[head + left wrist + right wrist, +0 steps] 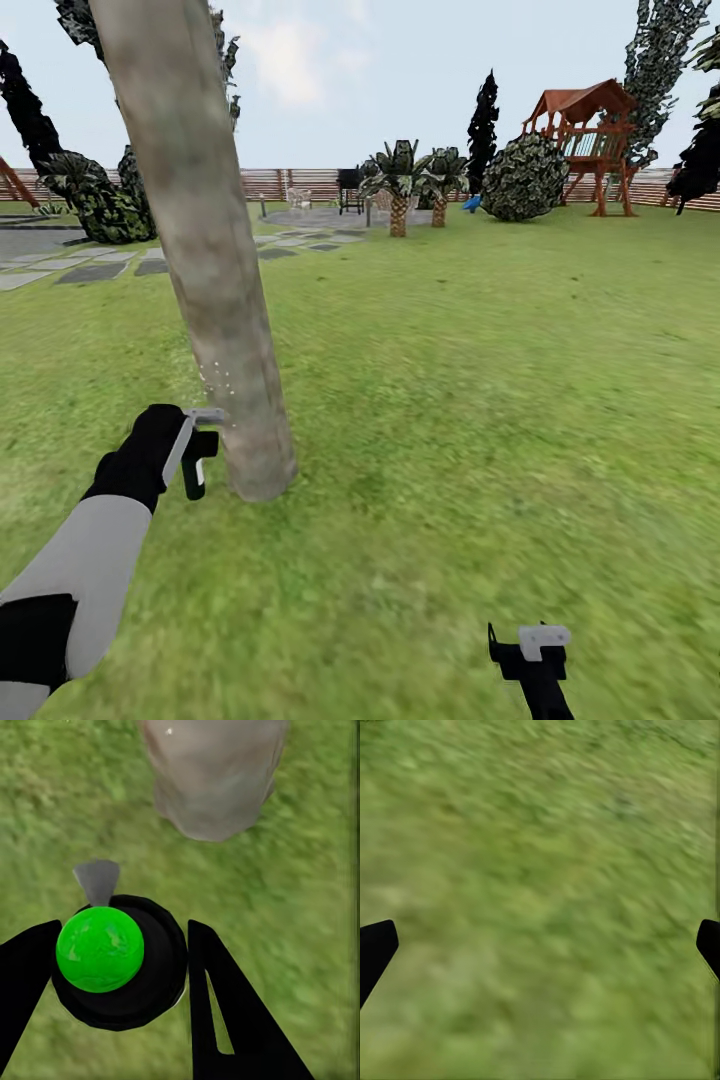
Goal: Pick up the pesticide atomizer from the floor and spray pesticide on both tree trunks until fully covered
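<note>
Lower left of the head frame: left gripper (197, 452) sits just beside the base of the mottled pale grey-brown tree trunk (205, 250), which leans up to the top of the frame. Its jaws are clamped around the small near-black bottle-shaped pesticide atomizer (120, 961). In the left wrist frame, lower left, the sprayer shows a round bright green top and a grey nozzle tab pointing toward the trunk (214, 776).

Handling, my read: rigid, light, smooth round body, so it can twist or slip in the jaws. Best hold is mid-body, where the jaws are now, with the nozzle left free.

Left forearm runs up from the lower-left corner, wrist low over the green lawn (480, 400), aimed at the trunk foot.

Right gripper (535, 655), bottom right: jaws spread wide, empty, over grass.
</note>
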